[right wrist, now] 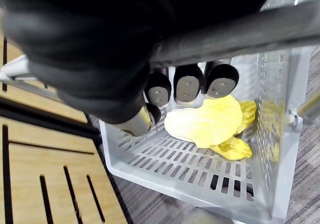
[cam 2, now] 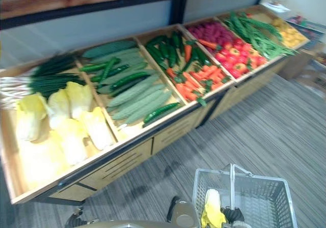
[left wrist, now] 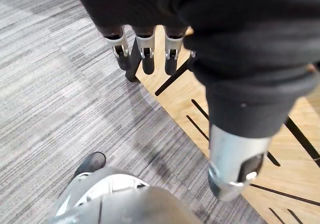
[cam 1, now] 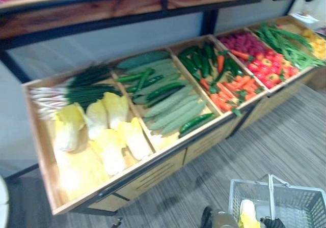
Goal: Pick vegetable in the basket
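In grey plastic mesh basket [right wrist: 165, 166]: yellow leafy cabbage [right wrist: 210, 121] | right hand [right wrist: 187, 86] fingers clamped on grey bar handle [right wrist: 240, 31] | left hand [left wrist: 144, 46] fingers apart, empty, nearer wooden surface [cam 1: 153, 173]

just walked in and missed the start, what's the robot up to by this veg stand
The robot stands at a wooden vegetable stand. Its right hand is curled round the handle of a grey basket, which already holds one yellow cabbage. Its left hand hangs open by the stand's front, holding nothing. More cabbages, cucumbers and carrots lie in the stand's compartments.
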You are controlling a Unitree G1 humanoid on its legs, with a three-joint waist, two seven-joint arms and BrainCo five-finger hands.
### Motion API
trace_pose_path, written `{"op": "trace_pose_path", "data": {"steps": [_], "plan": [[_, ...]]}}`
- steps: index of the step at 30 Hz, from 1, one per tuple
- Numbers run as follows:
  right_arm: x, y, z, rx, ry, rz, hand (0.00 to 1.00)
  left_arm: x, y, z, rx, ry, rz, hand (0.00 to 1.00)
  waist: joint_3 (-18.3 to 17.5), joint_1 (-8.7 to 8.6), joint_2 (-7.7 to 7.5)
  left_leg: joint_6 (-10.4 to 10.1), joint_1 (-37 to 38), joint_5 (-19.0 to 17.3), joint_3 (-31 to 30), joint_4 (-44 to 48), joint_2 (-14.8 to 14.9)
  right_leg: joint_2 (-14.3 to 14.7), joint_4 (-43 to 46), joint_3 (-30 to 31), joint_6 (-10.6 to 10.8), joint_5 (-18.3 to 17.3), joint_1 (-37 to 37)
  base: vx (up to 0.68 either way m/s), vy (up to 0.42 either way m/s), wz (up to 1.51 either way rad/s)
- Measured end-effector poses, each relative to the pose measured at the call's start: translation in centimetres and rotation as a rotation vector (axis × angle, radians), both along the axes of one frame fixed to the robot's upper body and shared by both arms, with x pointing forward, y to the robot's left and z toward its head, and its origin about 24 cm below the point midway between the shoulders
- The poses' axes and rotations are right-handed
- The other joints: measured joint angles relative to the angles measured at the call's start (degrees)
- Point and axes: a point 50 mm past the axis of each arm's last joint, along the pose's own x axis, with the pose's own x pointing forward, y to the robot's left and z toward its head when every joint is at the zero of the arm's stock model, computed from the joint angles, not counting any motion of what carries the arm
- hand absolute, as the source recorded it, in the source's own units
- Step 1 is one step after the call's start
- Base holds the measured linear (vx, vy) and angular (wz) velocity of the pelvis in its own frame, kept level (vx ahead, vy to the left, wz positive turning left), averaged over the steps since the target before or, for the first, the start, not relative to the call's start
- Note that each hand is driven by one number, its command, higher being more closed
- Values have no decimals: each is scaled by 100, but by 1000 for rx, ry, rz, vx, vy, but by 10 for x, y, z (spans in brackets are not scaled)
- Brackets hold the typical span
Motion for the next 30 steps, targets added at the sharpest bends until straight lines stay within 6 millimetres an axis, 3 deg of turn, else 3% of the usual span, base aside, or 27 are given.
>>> {"op": "trace_pose_path", "data": {"steps": [1, 2, 3, 4, 5, 8, 10, 12, 15, 18, 20, 22, 26, 28, 30], "plan": [[6, 4, 0, 5, -10, 21, 100, 3, 0, 0, 1, -4, 11, 0, 52, 29, -35, 90, -205, -70, -42, 236, 66, 201, -294, -128, -400, 233, -17, -186, 7, -159], [21, 4, 4, -4, -54, 53, 100, 3, -5, -2, -13, -3, 16, 0, 88, 130, 206, 295, -230, -22, -451, -571, -146, 708, -1512, 278, -385, 710, 304, -326, 61, -187], [28, 2, 6, -19, -68, 59, 100, 5, -10, -3, -26, -15, 23, 0, 156, 129, 269, 300, -107, 397, -170, -956, -201, 655, -940, 133, -340, 177, 327, -314, 65, -168], [27, 2, 6, -26, -55, 77, 100, 11, -9, -2, -16, -34, 27, 0, 146, 43, 161, 321, -112, 419, 61, -898, -304, 272, -129, -18, -22, -411, 380, -184, 27, -123], [23, 3, 3, -18, -41, 79, 100, 15, -7, 0, -4, -48, 32, 0, 147, 34, 170, 380, -112, 370, 293, -818, -305, -10, 277, -141, 190, -672, 657, -59, -45, -113], [28, 11, 1, -2, -46, 110, 100, 16, -5, 0, -2, -55, 48, 0, 73, 88, 48, 382, -205, 370, 1000, -617, -188, -296, -117, -316, 391, -624, 1191, -49, -133, -151], [42, 21, 4, 9, -101, 146, 100, 17, -5, 0, -13, -61, 63, 0, 71, 101, -1, 382, -228, 370, 1666, -297, 104, -116, -1215, -432, 575, -657, 1405, -58, -247, -168], [48, 23, 6, 1, -121, 177, 100, 20, -10, 0, -25, -70, 60, 0, 52, 54, 32, 320, -214, 410, 1946, -116, 271, 156, -1903, -530, 590, -667, 1528, -93, -317, -138], [34, 18, 3, -12, -87, 173, 100, 34, -22, 0, -51, -94, 23, 0, 56, -8, 167, 83, -196, 649, 2019, -181, 338, 515, -2677, -369, 610, -625, 1692, -134, -257, -67], [17, 17, 1, -10, -63, 150, 100, 37, -27, 0, -65, -101, -2, 0, 16, -151, 196, 5, -73, 973, 1870, -472, 291, 688, -2904, -384, 598, -625, 1851, -166, -161, 1], [13, 17, 0, -10, -55, 142, 100, 38, -31, -1, -73, -98, -23, 0, -26, -151, 252, -6, -116, 1092, 1756, -469, 331, 764, -3013, -332, 557, -599, 1827, -131, -111, -14], [16, 16, 1, -12, -56, 141, 100, 36, -34, -2, -80, -91, -26, 0, -27, -101, 254, -63, -144, 1220, 1108, -395, 321, 783, -3074, -117, 516, -573, 1822, -81, -81, -45], [36, 24, 4, -18, -98, 173, 100, 6, -42, -9, -89, -30, 31, 0, -38, 99, 273, -171, -193, 1282, -1810, -957, -244, 834, -2954, 1082, 469, -460, 1294, -42, -18, -135], [31, 26, 2, -8, -83, 168, 100, 5, -41, -9, -75, -30, 40, 0, -88, 95, 299, -221, -185, 1264, -2252, -940, -311, 873, -3105, 1432, 487, -249, 1176, 80, 30, -97], [28, 27, 1, 0, -78, 162, 100, 6, -39, -8, -63, -33, 47, 0, -99, 78, 283, -241, -111, 1249, -2186, -972, -382, 867, -3300, 1644, 475, -44, 1204, 61, 63, -70]]}}
